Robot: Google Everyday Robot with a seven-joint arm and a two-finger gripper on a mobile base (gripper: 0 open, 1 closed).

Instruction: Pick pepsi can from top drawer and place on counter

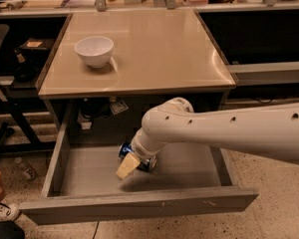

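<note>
Your gripper (pixel 131 162) is down inside the open drawer (pixel 139 203), at about 7 o'clock from the middle of the view, and it sits right at the can (pixel 125 150). From the drawer's own middle, the can is at about 12 o'clock and near the back of the grey floor. You see only parts of the can. There is a dark blue side peeking out at the gripper's 10 o'clock, and a second blue patch with a shiny, silvery end at its 4 o'clock. The rest is hidden by the wrist and a pale tan pad in front. You cannot tell whether the gripper has closed on the can or only surrounds it, nor whether the can is upright or on its side. The thick white arm (pixel 229 128) comes in from 3 o'clock, crossing over the drawer's right wall. Above the drawer, the glossy beige counter (pixel 154 49) holds a white bowl (pixel 93 50) at its 10 o'clock corner, well apart from the can.
</note>
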